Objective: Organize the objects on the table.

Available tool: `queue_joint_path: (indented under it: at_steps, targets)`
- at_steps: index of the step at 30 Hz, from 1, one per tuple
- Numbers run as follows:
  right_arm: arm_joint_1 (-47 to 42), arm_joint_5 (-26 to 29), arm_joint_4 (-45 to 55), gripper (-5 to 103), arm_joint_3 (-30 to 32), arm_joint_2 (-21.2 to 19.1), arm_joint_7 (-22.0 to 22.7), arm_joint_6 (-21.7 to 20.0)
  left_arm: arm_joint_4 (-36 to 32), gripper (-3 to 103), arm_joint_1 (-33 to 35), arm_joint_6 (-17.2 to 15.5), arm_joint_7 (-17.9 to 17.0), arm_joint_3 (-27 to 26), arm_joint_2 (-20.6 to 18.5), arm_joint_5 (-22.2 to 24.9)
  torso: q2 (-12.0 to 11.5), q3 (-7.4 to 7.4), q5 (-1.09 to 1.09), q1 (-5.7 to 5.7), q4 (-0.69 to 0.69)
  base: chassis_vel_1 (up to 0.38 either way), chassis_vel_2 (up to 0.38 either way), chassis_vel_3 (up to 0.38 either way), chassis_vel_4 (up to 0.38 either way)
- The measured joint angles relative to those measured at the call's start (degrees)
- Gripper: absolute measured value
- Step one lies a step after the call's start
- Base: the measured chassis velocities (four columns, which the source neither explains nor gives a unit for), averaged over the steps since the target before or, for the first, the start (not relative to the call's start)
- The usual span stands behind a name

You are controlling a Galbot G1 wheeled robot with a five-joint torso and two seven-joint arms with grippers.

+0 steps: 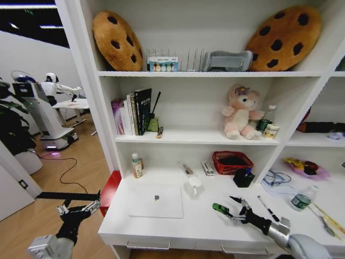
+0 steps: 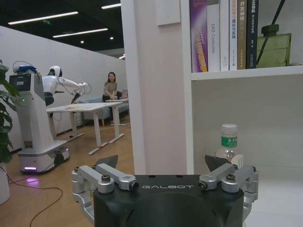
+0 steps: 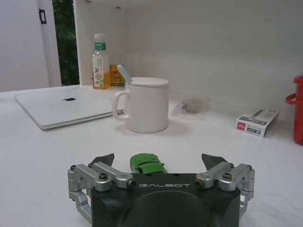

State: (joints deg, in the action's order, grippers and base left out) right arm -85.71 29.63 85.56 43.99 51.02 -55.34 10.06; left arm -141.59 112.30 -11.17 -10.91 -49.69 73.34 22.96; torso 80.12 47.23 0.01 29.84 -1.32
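Right tool (image 1: 233, 209) sits low over the front of the bench (image 1: 199, 221), jaws spread wide, nothing held. The tiny green toy car (image 1: 218, 208) lies on the bench surface just ahead of it; in the right wrist view the car (image 3: 147, 163) rests between the two open fingertips (image 3: 105, 159), and I see no contact with either one.

Left tool (image 1: 81, 209) hangs off the left end of the bench, over the wooden floor, also wide open and empty. From its wrist camera I see its spread fingers (image 2: 108, 161) facing the white upright of the shelving (image 2: 158, 94), with a small bottle (image 2: 228, 146) standing on the bench beyond.

Bench layout from the head view: silver laptop (image 1: 156, 200), lid closed, lies flat left of centre. A white mug (image 1: 194, 184) stands just right of it, near its back corner. The small bottle (image 1: 136, 165) stands upright at the back left corner. A red basket (image 1: 232, 162) sits against the back wall, a dark pen cup (image 1: 243, 178) in front of it. A black pen (image 1: 267, 208) lies to the right of the right tool. A clear green-labelled bottle (image 1: 302, 199) stands further right, upright.

Pink plush bear (image 1: 241, 113) sits on the shelf above.
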Motion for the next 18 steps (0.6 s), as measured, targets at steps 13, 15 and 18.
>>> queue_joint_path:
  at_steps: [13,15,18]
  targets:
    - [4.3,-2.2,-4.1,73,-3.9,-0.5,-2.6,-1.9,0.0,100,0.0,0.0,0.0,0.0,0.0,0.0,0.0,-0.01,-0.02,0.0,0.0,0.0,0.0,0.0,0.0]
    - [4.6,-2.2,-4.2,67,-4.1,-0.7,-2.5,-2.1,0.0,100,0.0,0.0,0.0,0.0,0.0,0.0,0.0,-0.01,-0.02,-0.01,0.0,0.0,0.0,0.0,0.0]
    - [4.6,-2.1,-4.1,56,-4.1,-0.7,-2.5,-2.1,0.0,100,0.0,0.0,0.0,0.0,0.0,0.0,0.0,-0.01,-0.01,-0.01,0.0,0.0,0.0,0.0,0.0]
